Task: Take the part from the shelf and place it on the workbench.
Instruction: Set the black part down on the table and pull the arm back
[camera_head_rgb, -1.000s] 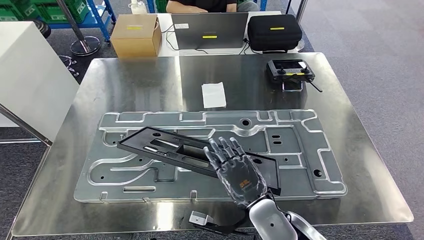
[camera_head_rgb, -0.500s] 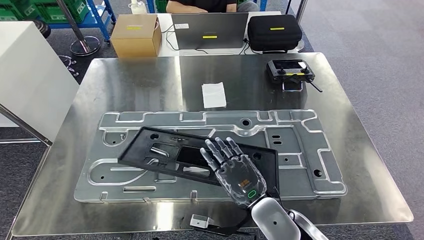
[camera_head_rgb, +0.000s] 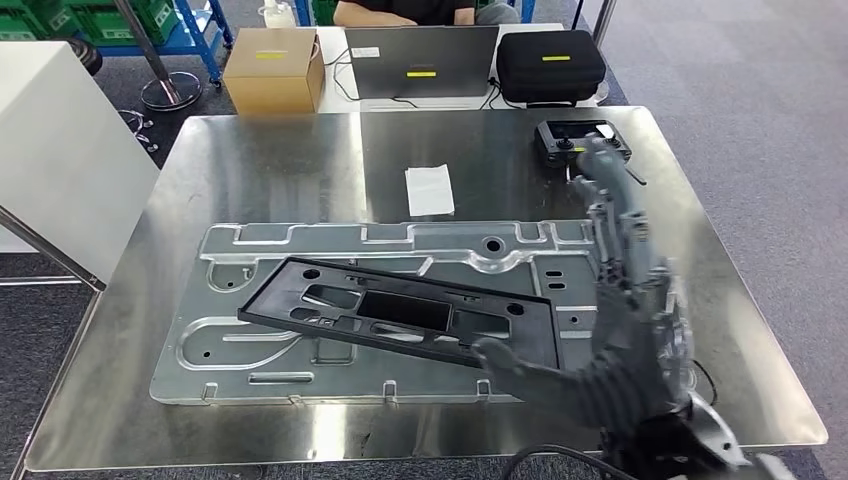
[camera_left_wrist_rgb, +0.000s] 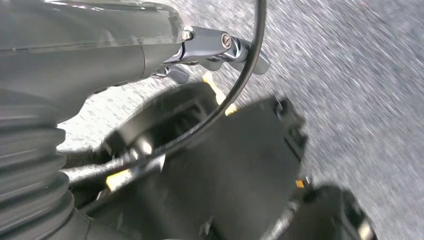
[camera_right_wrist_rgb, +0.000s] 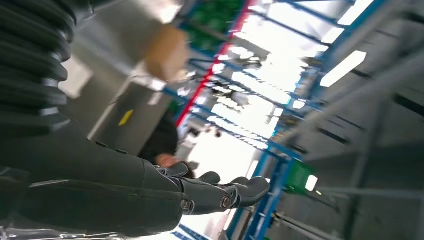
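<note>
The black frame-shaped part (camera_head_rgb: 400, 312) lies flat across the grey stamped metal plate (camera_head_rgb: 250, 350) on the steel workbench (camera_head_rgb: 270, 170). My right hand (camera_head_rgb: 625, 330) is raised above the bench's right side, blurred, its fingers stretched out and apart, holding nothing; its thumb reaches toward the part's right end without clearly touching it. In the right wrist view its dark fingers (camera_right_wrist_rgb: 220, 192) extend straight into open air. The left wrist view shows my left hand (camera_left_wrist_rgb: 100, 45) hanging over the carpet, with its extended fingers, palm and ribbed cover visible.
A white paper (camera_head_rgb: 429, 190) and a black remote controller (camera_head_rgb: 570, 140) lie on the bench behind the plate. Beyond stand a cardboard box (camera_head_rgb: 267, 68), a laptop (camera_head_rgb: 420, 60) and a black case (camera_head_rgb: 550, 62), with a person (camera_head_rgb: 400, 10) seated there. A white cabinet (camera_head_rgb: 60, 150) flanks the left.
My right hand has come off the black part and swung up and to the right, close to the camera. The part has settled flatter on the plate.
</note>
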